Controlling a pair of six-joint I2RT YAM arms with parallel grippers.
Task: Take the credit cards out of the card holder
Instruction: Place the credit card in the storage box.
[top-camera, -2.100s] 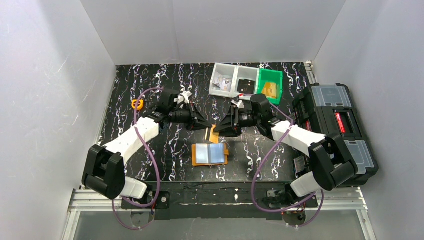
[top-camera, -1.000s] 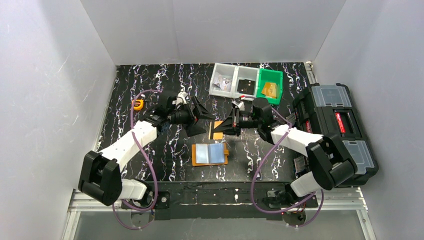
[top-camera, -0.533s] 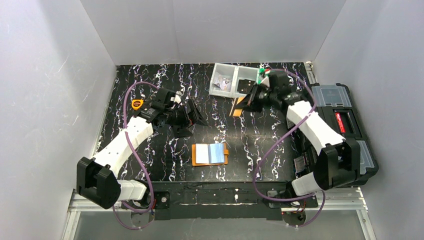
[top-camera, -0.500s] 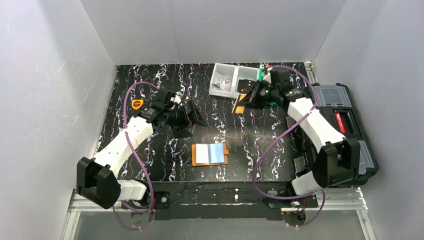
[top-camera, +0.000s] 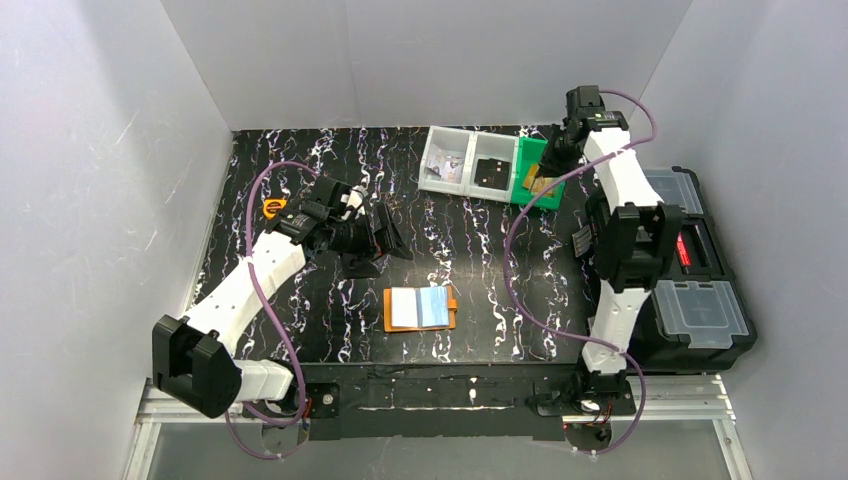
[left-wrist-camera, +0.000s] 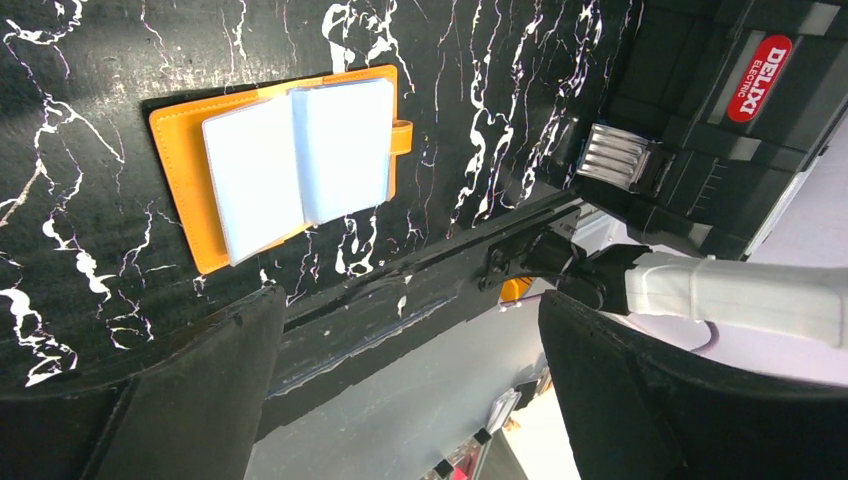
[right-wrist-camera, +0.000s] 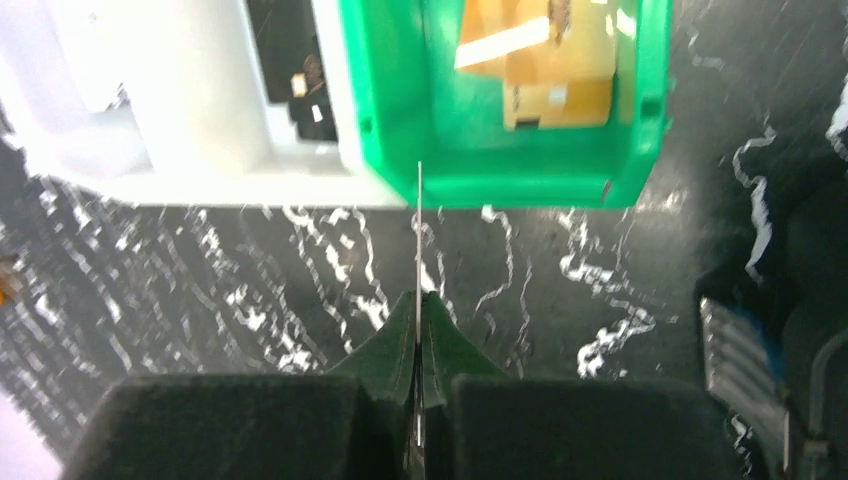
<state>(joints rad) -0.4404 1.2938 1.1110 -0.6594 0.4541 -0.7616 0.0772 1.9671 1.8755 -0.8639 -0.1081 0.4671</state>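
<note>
The right gripper (right-wrist-camera: 418, 310) pinches a card (right-wrist-camera: 418, 230) edge-on over the green bin's (right-wrist-camera: 500, 190) near rim. The left gripper (left-wrist-camera: 405, 330) hangs spread wide above the card holder (left-wrist-camera: 290, 160), which lies open near the table's (top-camera: 500, 330) front edge.

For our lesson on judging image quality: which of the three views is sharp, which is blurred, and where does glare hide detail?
Left wrist view: sharp, though the clear pockets of the wallet shine pale, showing no print. Right wrist view: smeared throughout; the green bin is soft-edged, the held card just a thin pale line. Top view: evenly lit, small detail lost.
</note>
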